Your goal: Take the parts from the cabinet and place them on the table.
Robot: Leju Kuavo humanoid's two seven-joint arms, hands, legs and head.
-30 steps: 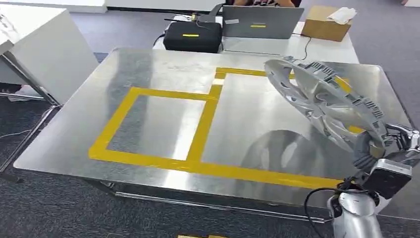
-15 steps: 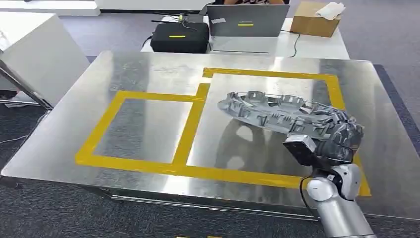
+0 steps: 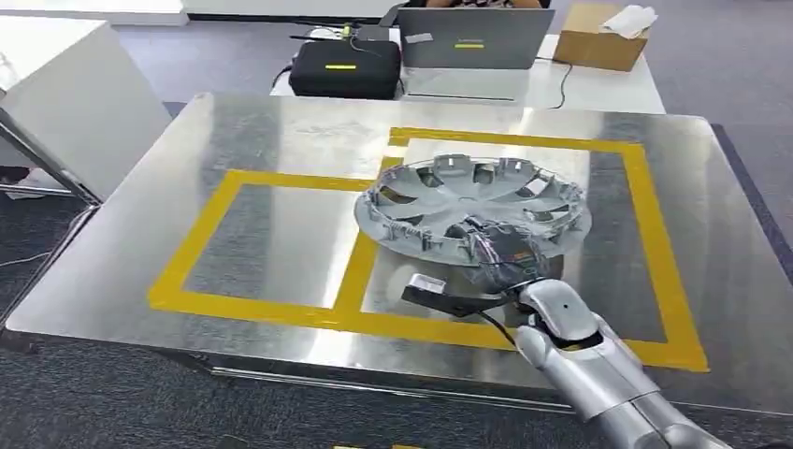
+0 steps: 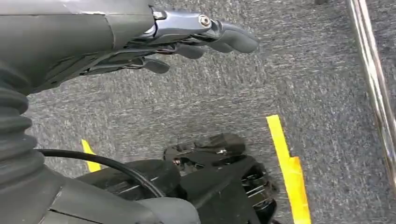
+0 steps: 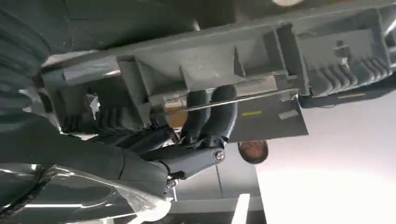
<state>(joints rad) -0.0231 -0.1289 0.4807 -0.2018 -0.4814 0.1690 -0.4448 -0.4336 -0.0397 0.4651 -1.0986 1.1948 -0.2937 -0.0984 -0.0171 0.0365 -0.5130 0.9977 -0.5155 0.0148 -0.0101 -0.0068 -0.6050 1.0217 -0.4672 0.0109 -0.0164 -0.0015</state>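
Head view: right hand [image 3: 494, 251] clamped on the near rim of the hubcap [image 3: 472, 208], now turned nearly flat with the ribbed inner side facing up, low over the shiny metal desk [image 3: 281, 140]. A second ago held tilted at the desk's right side, outer face showing; half a second ago swung inward and edge-on above the right-hand box of yellow tape [image 3: 655, 243]; now further left, sitting over the strip that divides the two taped boxes, mostly on the larger right one. Hard to tell whether touching the desk yet or hovering just above; dark reflection directly underneath suggests very close. Right wrist view: dark fingers [image 5: 212, 114] hooked over the hubcap's rim and its inner ribs, grip firm. Left wrist view: left hand [image 4: 187, 37] hanging by the robot's side over grey carpet, fingers loosely extended and apart, holding nothing. Beyond the desk: a laptop [image 3: 472, 42], a black case [image 3: 341, 67] and a cardboard box [image 3: 603, 36] on a white surface. In terms of the task: carry all but done, part brought level and down to the placing zone; likely remaining, a last bit of lowering, release of the rim, and withdrawal without dragging the part across the tape.
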